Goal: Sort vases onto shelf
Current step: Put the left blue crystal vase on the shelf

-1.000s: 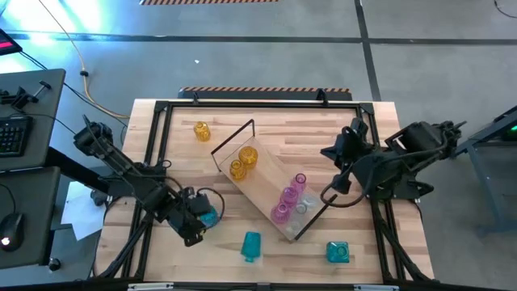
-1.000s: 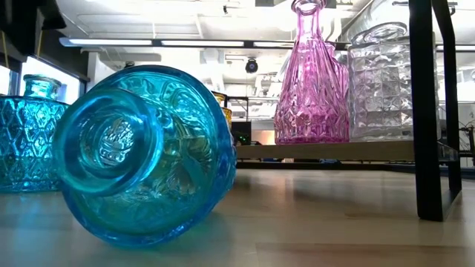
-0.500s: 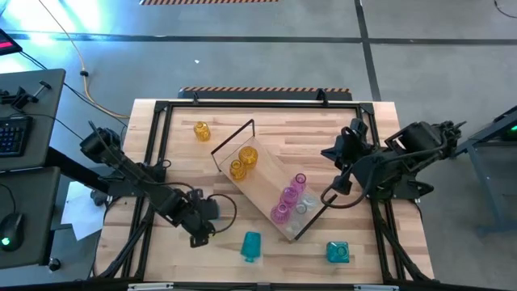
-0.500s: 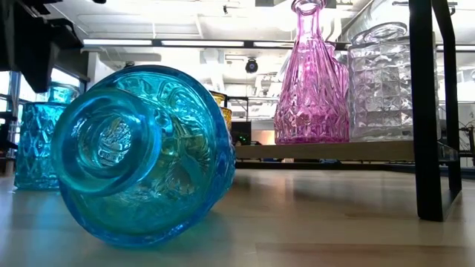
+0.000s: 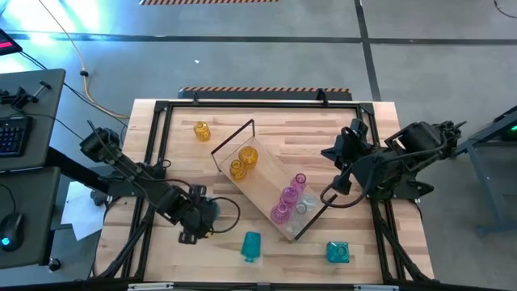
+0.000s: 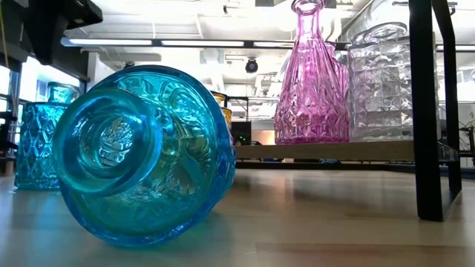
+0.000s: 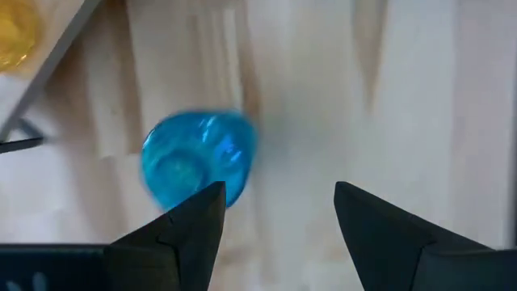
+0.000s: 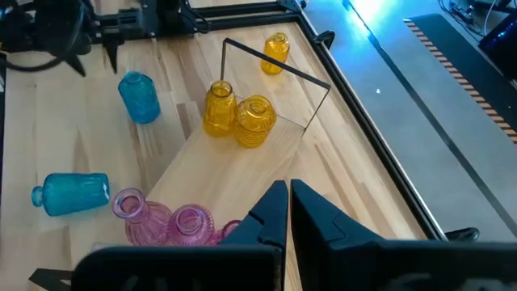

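Note:
A small teal vase [image 7: 198,158] stands upright on its base on the wooden tabletop [image 5: 182,174]. It also shows in the low view, at the far left [image 6: 41,137]. My left gripper [image 7: 279,214] hangs open just above and beside it, pointing down, with nothing between its fingers. The shelf [image 5: 260,184] lies slantwise mid-table and carries two amber vases [image 5: 242,162], three pink vases [image 5: 287,198] and a clear one [image 5: 301,208]. My right gripper [image 8: 287,202] waits shut, raised over the table's right side.
Another teal vase [image 5: 251,245] lies on its side near the front edge. A third teal vase [image 5: 338,252] stands at the front right. One amber vase [image 5: 201,130] stands alone at the far left. A black frame [image 5: 161,113] runs around the tabletop.
My left gripper has rolled about its own axis over the upright teal vase and drawn a little toward the table's near edge. In the low view its dark bulk has shifted a little to the right. The vase shifted slightly early on, then stood still.

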Action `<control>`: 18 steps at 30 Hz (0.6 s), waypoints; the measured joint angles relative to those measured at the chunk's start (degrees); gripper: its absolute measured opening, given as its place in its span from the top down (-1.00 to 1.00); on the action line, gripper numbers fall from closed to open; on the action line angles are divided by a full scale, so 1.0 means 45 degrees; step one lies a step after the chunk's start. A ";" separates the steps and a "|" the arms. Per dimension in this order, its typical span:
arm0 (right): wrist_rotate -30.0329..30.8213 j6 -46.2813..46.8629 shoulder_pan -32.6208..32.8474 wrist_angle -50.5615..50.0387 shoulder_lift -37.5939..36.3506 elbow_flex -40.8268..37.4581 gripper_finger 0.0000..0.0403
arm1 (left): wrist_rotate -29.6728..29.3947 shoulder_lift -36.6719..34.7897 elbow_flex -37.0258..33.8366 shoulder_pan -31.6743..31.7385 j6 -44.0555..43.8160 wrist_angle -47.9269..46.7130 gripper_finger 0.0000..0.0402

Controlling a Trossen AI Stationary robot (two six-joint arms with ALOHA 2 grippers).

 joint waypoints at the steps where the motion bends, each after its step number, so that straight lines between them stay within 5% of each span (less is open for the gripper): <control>1: 0.0000 0.0040 0.0000 0.0000 0.0000 0.0000 1.00 | -0.0016 0.0000 0.0004 -0.0018 0.0447 -0.0409 -0.12; 18: 0.0091 0.2469 0.0000 0.0155 0.0010 -0.0010 1.00 | -0.1096 -0.0738 -0.0233 0.0018 0.5241 -0.0643 -0.12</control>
